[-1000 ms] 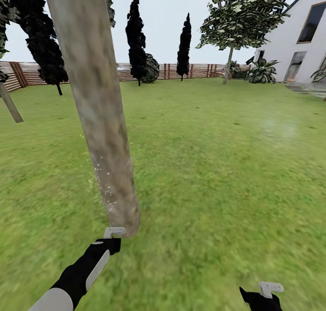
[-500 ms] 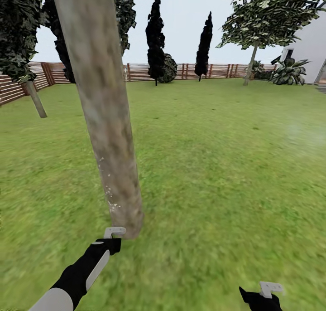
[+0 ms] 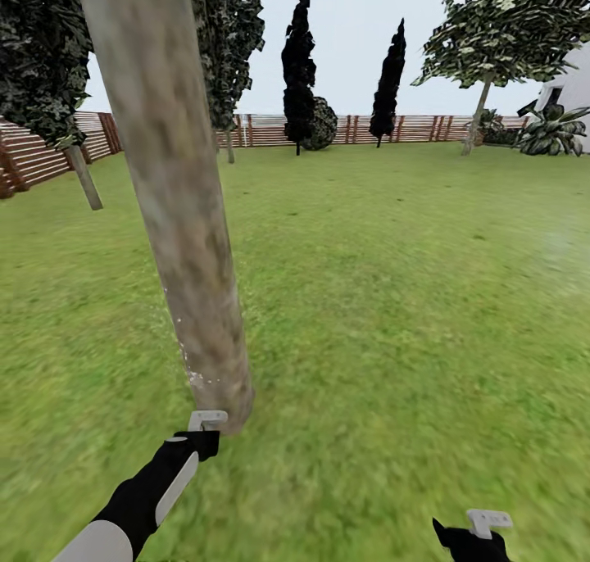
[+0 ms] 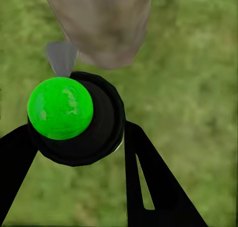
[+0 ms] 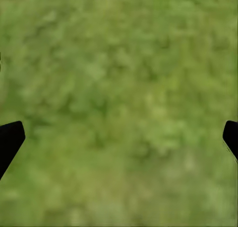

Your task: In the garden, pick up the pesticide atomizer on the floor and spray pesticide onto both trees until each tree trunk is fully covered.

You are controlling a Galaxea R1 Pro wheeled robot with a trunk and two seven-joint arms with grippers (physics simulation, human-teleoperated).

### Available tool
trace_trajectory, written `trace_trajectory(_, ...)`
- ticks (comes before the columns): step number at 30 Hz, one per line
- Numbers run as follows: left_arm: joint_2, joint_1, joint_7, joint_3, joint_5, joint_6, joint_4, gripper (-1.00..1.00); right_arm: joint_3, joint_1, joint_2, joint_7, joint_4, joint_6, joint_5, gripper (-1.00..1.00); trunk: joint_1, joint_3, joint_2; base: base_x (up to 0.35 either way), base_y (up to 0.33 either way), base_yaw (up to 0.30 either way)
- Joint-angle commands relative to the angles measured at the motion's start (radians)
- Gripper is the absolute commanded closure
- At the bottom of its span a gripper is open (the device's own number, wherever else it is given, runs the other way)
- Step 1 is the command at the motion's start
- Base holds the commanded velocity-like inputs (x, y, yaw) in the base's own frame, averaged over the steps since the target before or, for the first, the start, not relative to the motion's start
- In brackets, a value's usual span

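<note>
1. Mottled grey-brown bark is filling our near field: the tree trunk (image 3: 176,210) is standing right in front of the left gripper (image 3: 206,421), whose tip is nearly touching the trunk's foot.
2. We are reading the left gripper (image 4: 74,137) as clenched on the pesticide atomizer (image 4: 74,118), a black body with a green cap, its grey nozzle (image 4: 61,56) aiming at the trunk base.
3. Right gripper (image 5: 119,137) is hanging released over bare grass, well to the side of the trunk.
4. Whitish pesticide specks (image 3: 192,357) are dotting only the trunk's lower stretch.
5. Risks we are judging: the nozzle is sitting so close that it may bump the bark, and spray aimed this low may leave the upper trunk uncovered.
6. Lawn (image 3: 393,300) is lying flat and open beyond the trunk; a slat fence (image 3: 270,129) is ringing it far behind, and a second pale trunk (image 3: 83,177) is standing near that fence.
</note>
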Motion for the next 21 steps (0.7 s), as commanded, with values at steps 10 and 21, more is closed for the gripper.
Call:
trace_trajectory(10,-0.001,0.000,0.000,0.000,-0.001,0.000,0.000,1.00,0.000,0.000,0.000,0.000,0.000,0.000,0.000,-1.00,0.000,0.000,0.000,0.096,-0.261,0.126)
trace_trajectory(21,-0.017,0.000,0.000,0.002,-0.002,-0.001,0.000,1.00,0.000,0.000,0.000,0.000,0.000,0.000,0.000,-1.00,0.000,0.000,0.000,0.044,-0.267,0.272)
